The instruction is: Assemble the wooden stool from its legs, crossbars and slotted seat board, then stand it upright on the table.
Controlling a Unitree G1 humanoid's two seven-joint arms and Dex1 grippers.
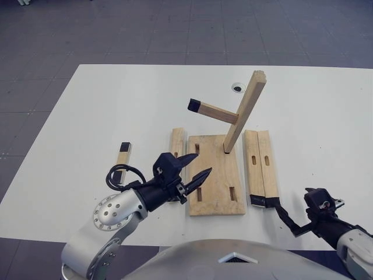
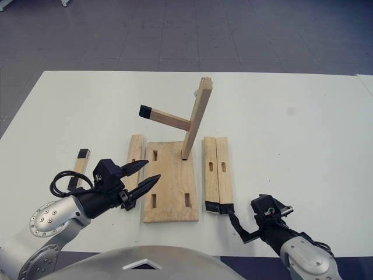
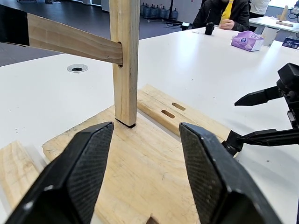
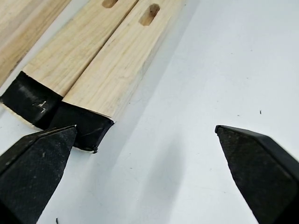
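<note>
Left pincer (image 1: 202, 163) hides the wooden piece's (image 1: 176, 142) near end.

I see a round cable grommet (image 1: 238, 87) far and right of centre, grey tiled floor (image 1: 175, 29) beyond, and a purple tissue pack (image 3: 248, 40) farther right.

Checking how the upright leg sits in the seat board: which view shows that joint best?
The left wrist view: the upright leg meets the seat board close up, beyond the left gripper. Both eye views show it from above, farther off. The right wrist view shows two loose legs instead.
</note>
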